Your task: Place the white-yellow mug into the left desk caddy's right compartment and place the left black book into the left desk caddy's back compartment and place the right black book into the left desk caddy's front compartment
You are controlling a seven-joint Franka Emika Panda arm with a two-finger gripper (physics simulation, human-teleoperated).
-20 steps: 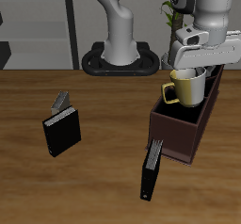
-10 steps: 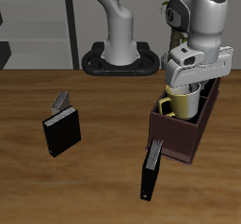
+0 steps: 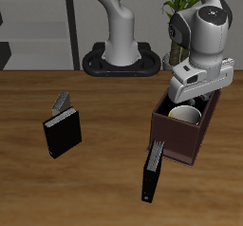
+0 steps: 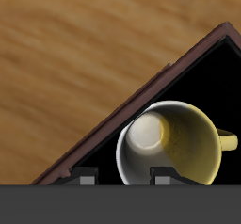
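Wrist view: jaws above the white-yellow mug's point(image 4: 179, 145) rim.

Mug point(image 3: 184, 113) handle visible at the right edge; jaws' tips cropped.

We see a grey patterned book point(image 3: 62, 103) lying on the wooden table point(image 3: 95, 182), close behind the left black book, and a green plant point(image 3: 175, 0) at the far side.

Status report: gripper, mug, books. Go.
Gripper open, just above the caddy. White-yellow mug down inside the right compartment, released. Both black books on the table, not yet stowed. Nothing blocking.
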